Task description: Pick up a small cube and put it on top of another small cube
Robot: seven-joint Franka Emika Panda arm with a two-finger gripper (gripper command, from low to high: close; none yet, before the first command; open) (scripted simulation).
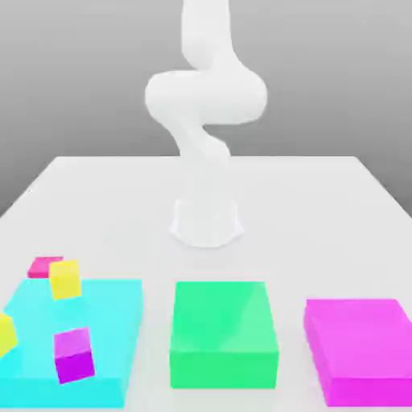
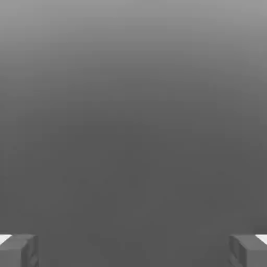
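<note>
The small hot-pink cube point(image 1: 42, 266) lies on the white table just behind the far left corner of a flat cyan block point(image 1: 105, 322), and a tilted yellow cube point(image 1: 65, 278) partly covers it. Another yellow cube point(image 1: 5, 333) sits at the exterior view's left edge. A tilted purple-magenta cube point(image 1: 74, 355) rests on the cyan block. The white arm point(image 1: 205, 100) rises from its base point(image 1: 207, 221) at mid-table and bends upward, far from the cubes. In the hand view my gripper point(image 2: 133, 251) is open, its grey fingertips point(image 2: 18, 250) wide apart with only plain grey background between them.
A green block point(image 1: 224, 331) lies in the front middle of the table and a big magenta block point(image 1: 362, 348) at the exterior view's right. The white tabletop point(image 1: 322, 225) stretches around the arm's base.
</note>
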